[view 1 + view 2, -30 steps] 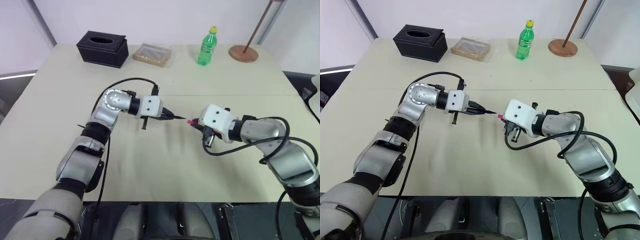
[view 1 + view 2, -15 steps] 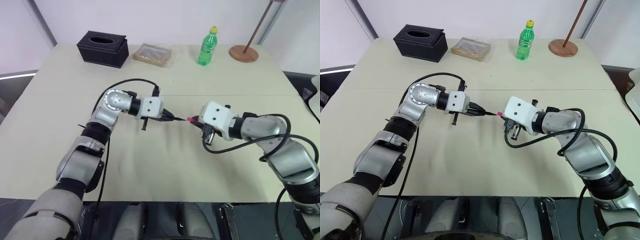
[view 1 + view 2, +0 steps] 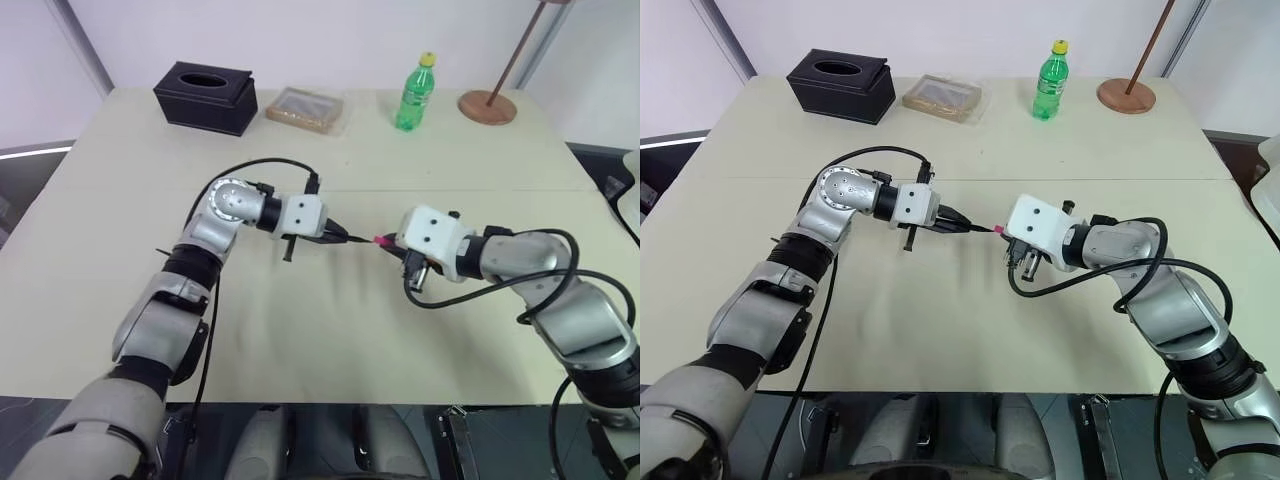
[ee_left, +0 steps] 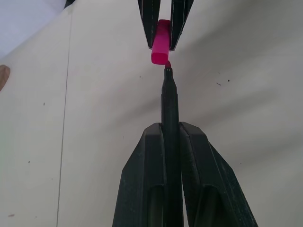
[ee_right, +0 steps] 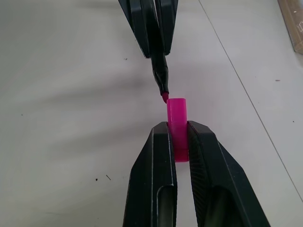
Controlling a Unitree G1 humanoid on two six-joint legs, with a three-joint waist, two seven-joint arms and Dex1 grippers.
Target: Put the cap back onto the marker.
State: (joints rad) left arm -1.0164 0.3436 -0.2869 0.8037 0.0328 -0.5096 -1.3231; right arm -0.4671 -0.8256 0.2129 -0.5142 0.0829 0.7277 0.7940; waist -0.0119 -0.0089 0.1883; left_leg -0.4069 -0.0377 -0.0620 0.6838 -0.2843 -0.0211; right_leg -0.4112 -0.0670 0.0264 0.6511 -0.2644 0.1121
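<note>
**A:** Left wrist view has the left hand [image 4: 169,137] pinching the marker [image 4: 169,106], tip pointing straight out past its fingertips. Why so far back on the barrel?

**B:** I'd say to leave the tip end bare, so the cap [image 5: 177,127] has room to slide on. The right hand [image 5: 178,137] pinches the cap by its rear half, open mouth facing the tip, for the same reason.

**A:** And both are held above the worktop [image 3: 300,330]?

**B:** Yes, hand facing hand, so each wrist camera looks down the shared line. The tip sits just at the cap's rim, a touch off to one side, not yet inside.

**A:** So a small sideways correction, then push?

**B:** That's my guess.
</note>
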